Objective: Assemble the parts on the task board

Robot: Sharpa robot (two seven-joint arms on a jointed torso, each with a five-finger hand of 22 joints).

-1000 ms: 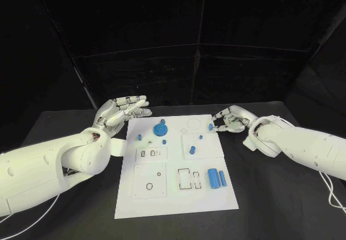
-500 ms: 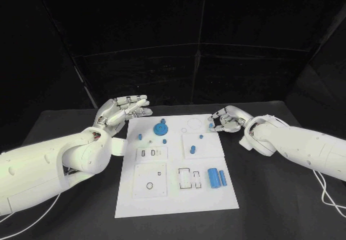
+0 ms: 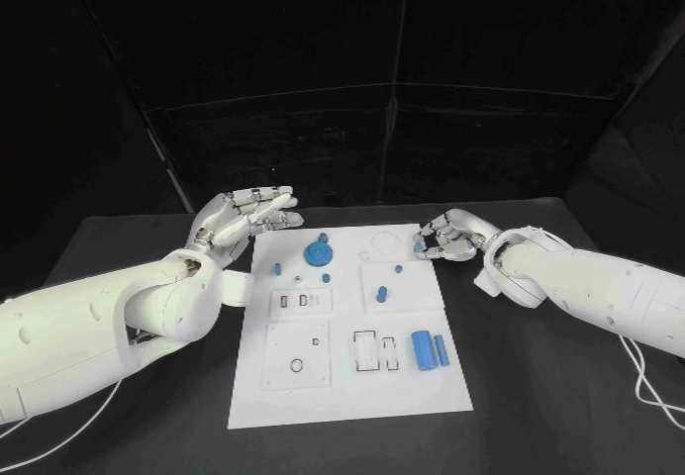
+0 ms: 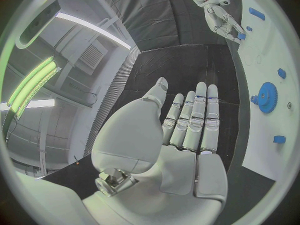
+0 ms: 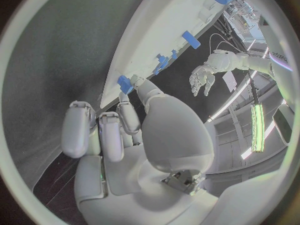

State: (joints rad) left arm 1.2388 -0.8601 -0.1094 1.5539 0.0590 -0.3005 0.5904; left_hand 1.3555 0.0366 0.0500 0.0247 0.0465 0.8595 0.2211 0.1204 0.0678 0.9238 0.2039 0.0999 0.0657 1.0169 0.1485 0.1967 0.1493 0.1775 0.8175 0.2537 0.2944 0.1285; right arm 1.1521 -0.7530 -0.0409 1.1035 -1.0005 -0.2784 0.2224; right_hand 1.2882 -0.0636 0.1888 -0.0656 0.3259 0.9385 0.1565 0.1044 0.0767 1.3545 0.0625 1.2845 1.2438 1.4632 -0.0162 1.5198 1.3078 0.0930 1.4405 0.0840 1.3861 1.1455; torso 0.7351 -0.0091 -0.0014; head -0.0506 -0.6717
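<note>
Right robot hand (image 3: 446, 240) pinching a small blue part (image 3: 419, 245) at the task board (image 3: 347, 396) edge, left robot hand (image 3: 243, 220) spread; a loose pinch could drop it.

The surface (image 3: 542, 396) is black, and the task board (image 3: 342, 396) on it is white with thin black outlines marking several of its recesses. The parts are blue: a gear-shaped disc (image 3: 317, 257), two cylinders (image 3: 430, 351) side by side, a small peg (image 3: 381, 293), and a small piece (image 3: 419, 246) at the fingertips of the right hand (image 3: 449, 237). Both arms are white; the right hand and the left hand (image 3: 243, 218) are white with darker lines at the finger segments.
</note>
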